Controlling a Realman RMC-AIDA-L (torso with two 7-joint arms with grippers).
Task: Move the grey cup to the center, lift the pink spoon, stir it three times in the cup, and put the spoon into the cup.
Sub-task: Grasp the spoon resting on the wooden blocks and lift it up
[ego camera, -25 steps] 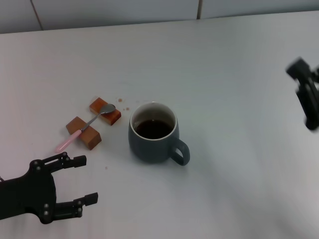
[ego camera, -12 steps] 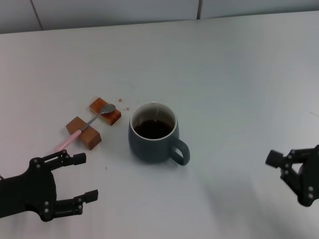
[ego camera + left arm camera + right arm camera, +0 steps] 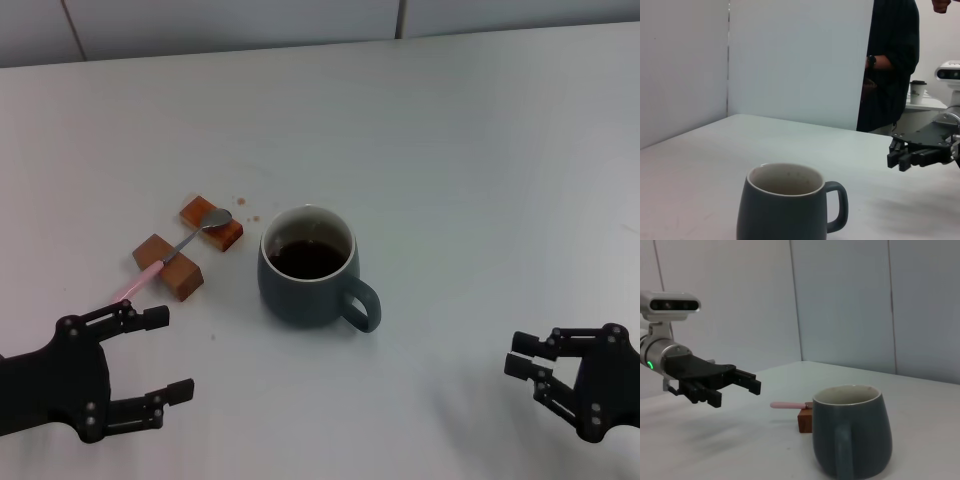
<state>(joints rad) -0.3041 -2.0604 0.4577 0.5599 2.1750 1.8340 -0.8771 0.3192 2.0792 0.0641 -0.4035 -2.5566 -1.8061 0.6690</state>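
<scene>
Pink spoon (image 3: 172, 252) lies across two wooden blocks (image 3: 168, 266) at the left of the counter (image 3: 450, 150), near the left gripper (image 3: 160, 355), its fingers spread wide and empty. Just beside the blocks stands the grey cup (image 3: 308, 265), handle toward the right gripper (image 3: 527, 356), fingers nearly shut, holding nothing.

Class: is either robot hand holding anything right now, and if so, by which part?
Nothing is held. The left hand is open and the right hand nearly shut, apart from the cup and spoon.
</scene>
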